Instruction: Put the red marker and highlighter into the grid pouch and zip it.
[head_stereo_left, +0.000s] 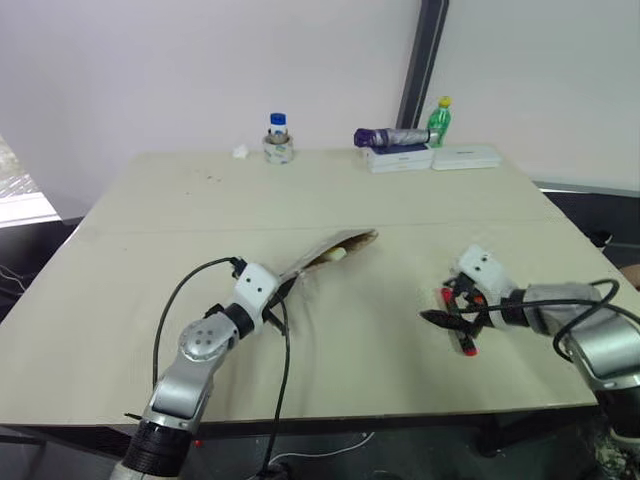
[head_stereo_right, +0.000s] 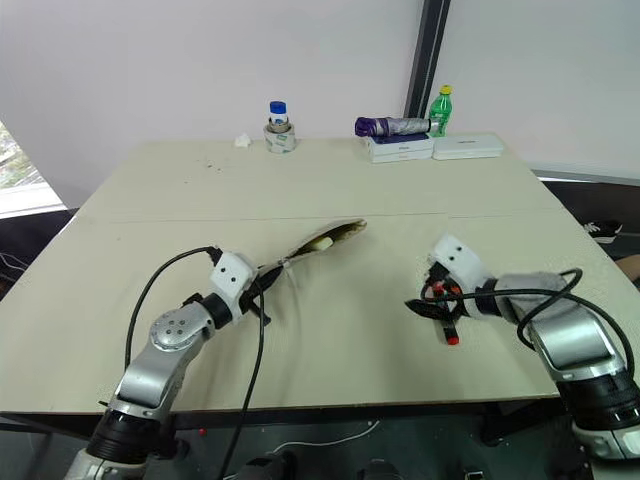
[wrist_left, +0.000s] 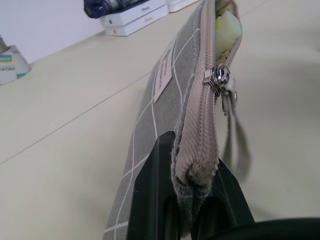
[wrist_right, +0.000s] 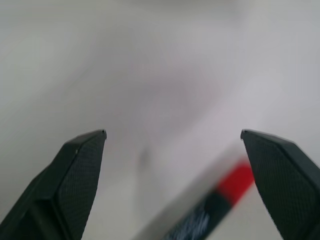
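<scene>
Here the left gripper (head_stereo_left: 283, 292) pinches the grid pouch (head_stereo_left: 325, 255), angled away rightward; right gripper (head_stereo_left: 452, 322) wide.

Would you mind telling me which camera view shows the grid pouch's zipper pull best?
The left wrist view: the metal zipper pull sits close up on the grid pouch. Both eye views show the pouch raised in the left tool, its pull too small to make out.
</scene>
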